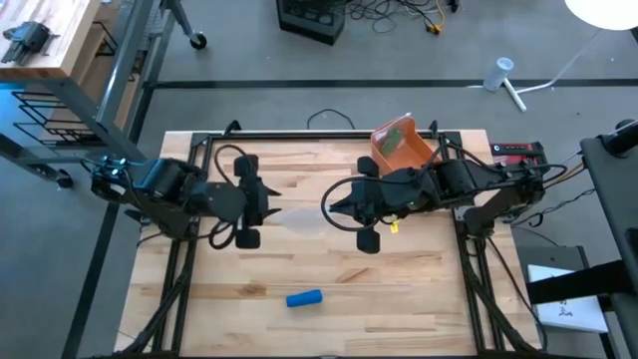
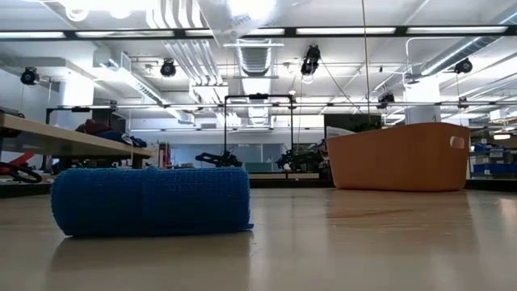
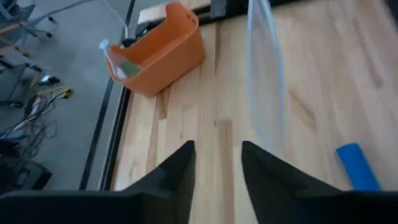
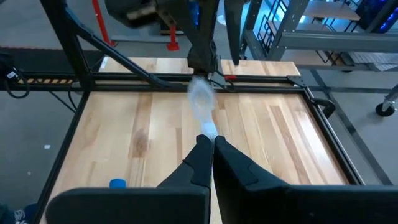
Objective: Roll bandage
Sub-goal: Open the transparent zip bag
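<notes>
A clear, filmy strip (image 1: pixel 299 219) hangs in the air between my two grippers over the middle of the table. My right gripper (image 4: pixel 211 146) is shut on one end of it. My left gripper (image 3: pixel 217 158) faces it from the table's left with its fingers open, and the strip's other end (image 3: pixel 266 93) runs past one fingertip. A rolled blue bandage (image 1: pixel 304 298) lies on its side near the table's front edge, apart from both grippers; the low view shows the roll (image 2: pixel 149 200) close up. My right gripper pinches the end of the clear strip (image 4: pixel 208 129) between its two shut fingers, slanting down from the table's right. The strip runs away from the fingertips toward the left gripper, clear of the table. My left gripper has the strip beside one open finger (image 3: pixel 258 155); whether they touch, I cannot tell.
An orange bin (image 1: pixel 402 145) stands at the table's far edge, right of centre, behind the right arm. A black frame (image 1: pixel 329 135) edges the tabletop. Bare wood lies between the grippers and the blue roll.
</notes>
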### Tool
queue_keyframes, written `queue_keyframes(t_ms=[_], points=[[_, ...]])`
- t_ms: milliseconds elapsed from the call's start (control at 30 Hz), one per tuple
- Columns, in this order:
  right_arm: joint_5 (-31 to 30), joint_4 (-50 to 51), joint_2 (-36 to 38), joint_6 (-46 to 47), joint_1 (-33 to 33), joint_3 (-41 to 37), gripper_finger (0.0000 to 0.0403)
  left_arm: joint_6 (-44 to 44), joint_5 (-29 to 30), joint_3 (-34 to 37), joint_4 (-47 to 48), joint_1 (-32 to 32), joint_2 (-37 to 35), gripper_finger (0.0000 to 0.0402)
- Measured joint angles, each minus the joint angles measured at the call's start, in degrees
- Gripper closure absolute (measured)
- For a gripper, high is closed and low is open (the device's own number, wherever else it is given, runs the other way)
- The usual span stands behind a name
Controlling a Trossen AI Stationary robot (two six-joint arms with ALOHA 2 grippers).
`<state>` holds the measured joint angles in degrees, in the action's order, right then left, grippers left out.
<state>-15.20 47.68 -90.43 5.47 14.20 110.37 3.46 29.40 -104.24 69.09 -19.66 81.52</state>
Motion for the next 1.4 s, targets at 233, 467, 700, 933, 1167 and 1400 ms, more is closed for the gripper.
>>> queue_keyframes(t_ms=[233,467,700,933,1167,1400], points=[[-1.35,0.02,0.00,0.00,-0.06,0.00,0.0403,0.23,-3.17,-1.22,-10.66,-0.01,-0.09,0.0207],[-1.50,0.02,-0.07,0.85,-0.98,0.00,0.0403,0.43,-3.26,5.31,-31.03,0.31,1.36,0.0176],[-1.44,0.03,-0.17,2.06,-1.23,0.00,0.0403,-2.58,-1.37,5.90,-37.58,2.69,5.75,0.0199],[-1.31,0.21,-0.20,2.07,-1.10,0.00,0.0403,-2.01,-1.33,5.91,-37.37,3.69,7.44,0.0241],[-1.31,1.55,-0.20,1.38,-1.11,0.00,0.0403,-1.92,-1.33,5.89,-37.43,3.82,7.20,0.0288],[-1.31,1.36,-0.20,0.66,-1.11,0.00,0.0403,-1.92,-1.41,6.07,-36.95,3.98,7.31,0.0359]])
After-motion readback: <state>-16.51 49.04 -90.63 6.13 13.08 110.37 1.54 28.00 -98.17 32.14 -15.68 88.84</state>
